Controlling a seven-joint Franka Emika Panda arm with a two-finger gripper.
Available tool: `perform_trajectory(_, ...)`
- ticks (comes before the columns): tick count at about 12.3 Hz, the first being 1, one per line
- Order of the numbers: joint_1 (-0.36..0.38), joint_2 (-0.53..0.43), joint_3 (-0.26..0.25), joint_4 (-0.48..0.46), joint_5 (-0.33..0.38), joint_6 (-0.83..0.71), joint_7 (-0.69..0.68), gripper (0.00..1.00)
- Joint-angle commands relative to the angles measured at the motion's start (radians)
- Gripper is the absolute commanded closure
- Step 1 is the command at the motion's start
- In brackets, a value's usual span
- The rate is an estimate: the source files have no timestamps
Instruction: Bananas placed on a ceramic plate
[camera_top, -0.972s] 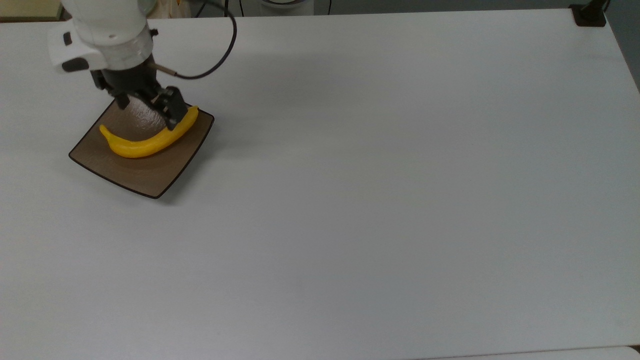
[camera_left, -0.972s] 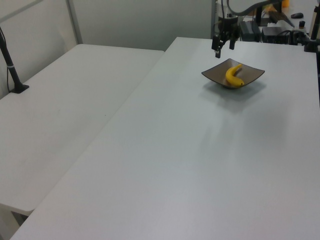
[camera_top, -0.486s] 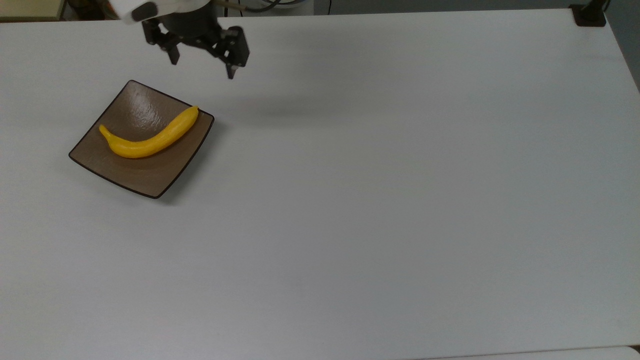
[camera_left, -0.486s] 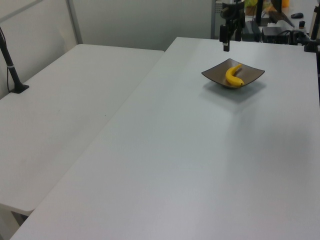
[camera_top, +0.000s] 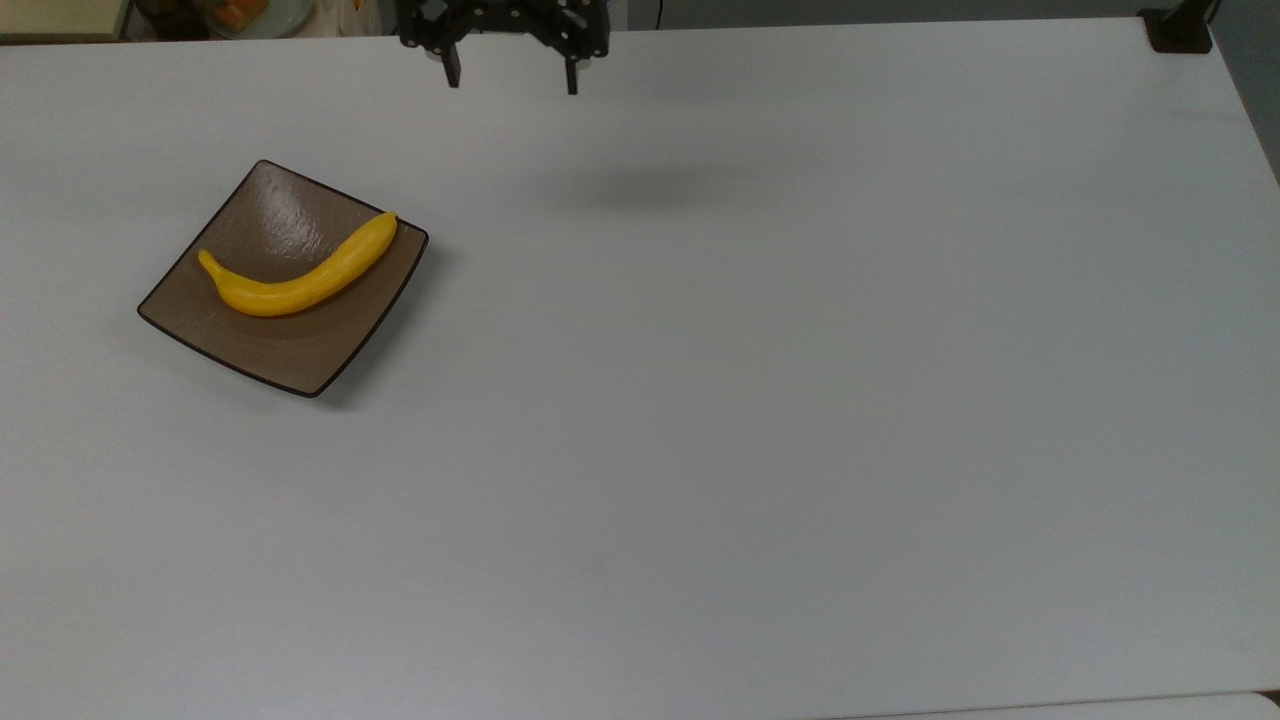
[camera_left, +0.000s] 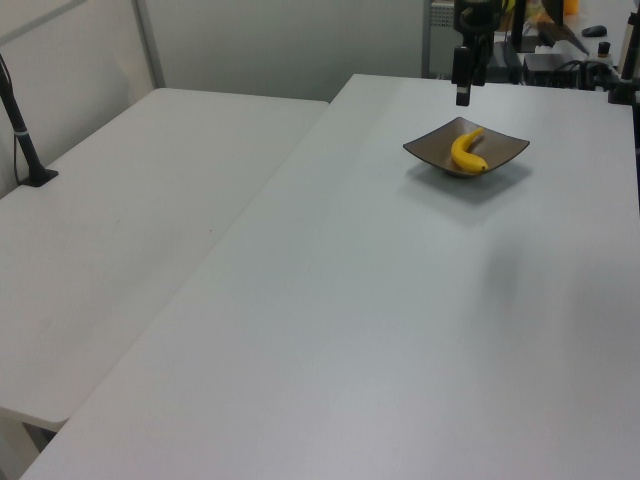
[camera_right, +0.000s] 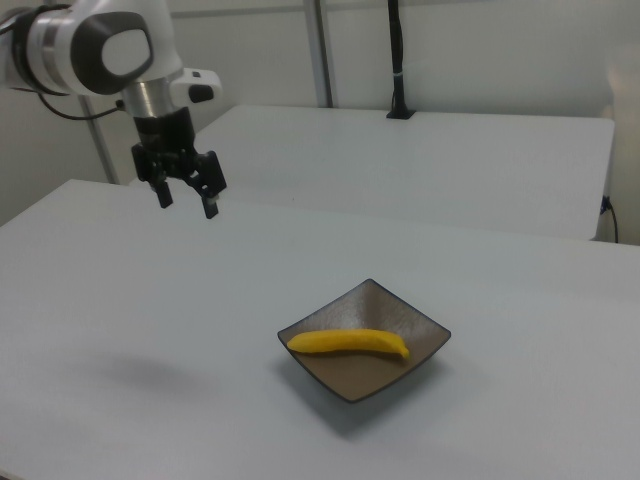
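Banana laid on the plate, tool raised clear.
The white desk (camera_top: 760, 420) is left largely bare; the ceramic plate (camera_top: 250, 345) is set near the top view's left edge, the banana (camera_top: 296, 272) laid diagonally across it, the tool (camera_top: 511, 80) held wide, empty, well apart.

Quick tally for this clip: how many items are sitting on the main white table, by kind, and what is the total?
Banana: 1, yellow, lying on the plate
Plate: 1, square, brown
Total: 2

The gripper hangs open above the table, holding nothing, so it is not counted.
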Motion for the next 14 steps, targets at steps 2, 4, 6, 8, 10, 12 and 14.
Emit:
perform_trajectory(2, -0.011, -0.044, 0.098, -0.088, 0.003, 0.036, -0.028, 0.0)
perform_trajectory(4, -0.011, -0.044, 0.101, -0.103, 0.002, 0.046, -0.025, 0.0)
perform_trajectory(6, -0.032, -0.045, 0.101, -0.11, 0.015, 0.088, -0.022, 0.0)
perform_trajectory(8, -0.032, -0.053, 0.095, -0.114, 0.015, 0.09, -0.008, 0.0)
perform_trajectory(10, -0.034, -0.052, 0.09, -0.114, 0.015, 0.09, -0.008, 0.0)
perform_trajectory(12, -0.038, -0.053, 0.09, -0.111, 0.015, 0.09, -0.008, 0.0)
perform_trajectory(14, -0.054, -0.053, 0.09, -0.111, 0.015, 0.092, -0.014, 0.0)
